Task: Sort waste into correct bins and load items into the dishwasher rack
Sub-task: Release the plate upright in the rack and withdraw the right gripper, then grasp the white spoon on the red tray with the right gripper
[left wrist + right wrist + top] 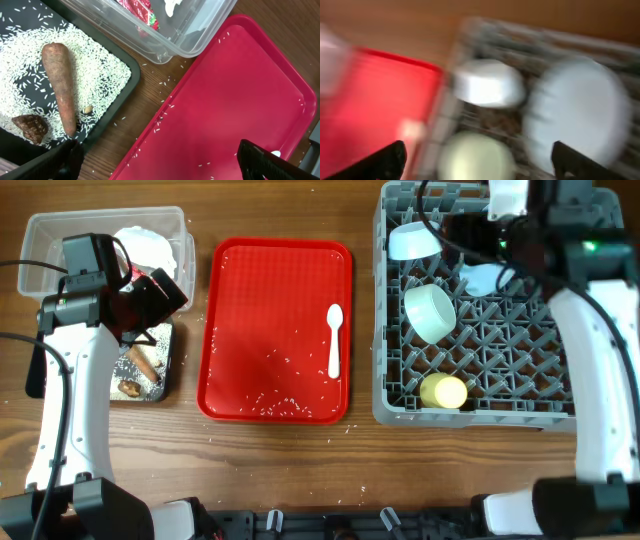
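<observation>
The clear tub (45, 240) holds crumpled white paper (150, 245) and the red-and-white wrapper (137, 10). The black tray (120, 107) holds rice (100, 75), a brown stick (60, 85) and a dark scrap (31, 127). My left gripper (160, 165) is open and empty over the gap between the black tray and the red tray (240, 300). The white spoon (335, 340) lies on the red tray among loose rice grains. The grey rack (395, 405) holds two bowls (411, 240) (430, 312), the plate (485, 277) and the yellow cup (443, 391). My right gripper (480, 162) is open and empty above the rack; its view is blurred.
A few rice grains lie on the wooden table (145, 125) between the black tray and the red tray. The right arm's cables hang over the rack's far side (450, 210).
</observation>
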Robot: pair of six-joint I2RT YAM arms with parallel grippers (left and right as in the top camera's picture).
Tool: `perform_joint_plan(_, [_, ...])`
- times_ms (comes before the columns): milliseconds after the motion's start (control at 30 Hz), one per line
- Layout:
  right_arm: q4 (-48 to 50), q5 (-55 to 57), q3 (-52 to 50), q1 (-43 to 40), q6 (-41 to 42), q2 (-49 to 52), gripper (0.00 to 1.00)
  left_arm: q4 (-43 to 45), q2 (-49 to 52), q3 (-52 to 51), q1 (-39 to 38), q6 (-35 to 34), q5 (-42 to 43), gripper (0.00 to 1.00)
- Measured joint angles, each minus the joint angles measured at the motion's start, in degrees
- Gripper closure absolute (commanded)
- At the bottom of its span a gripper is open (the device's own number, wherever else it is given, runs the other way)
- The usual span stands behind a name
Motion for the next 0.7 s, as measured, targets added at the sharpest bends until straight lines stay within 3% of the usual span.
perform_joint_plan(67, [1.9,-6.4,0.5,3.0,4.7,-0.5,0.14,0.0,0.0,0.0,0.0,0.0,0.0,0.00])
perform_joint_plan(133, [3.5,-5.9,0.4,9.3,10.9,1.6,0.17,0.0,0.0,0.0,0.0,0.0,0.0,0.00])
perform_joint_plan(233, [3.6,4.2,0.2,21.8,22.9,8.2,0.24,0.0,0.0,0.0,0.0,0.0,0.0,0.00])
perform_joint_plan(333, [2.6,12.0,0.2,29.0,32.1,16.2,0.36,0.0,0.0,0.0,0.0,0.0,0.0,0.00])
perform_joint_plan(467, [1.8,15.1,0.0,31.0,36.5,27.1,0.50,0.0,0.0,0.0,0.0,0.0,0.0,0.00])
perform_joint_plan(700, [4.3,17.2,-3.1,30.9,37.5,33.0,0.57,0.0,0.0,0.0,0.0,0.0,0.0,0.00])
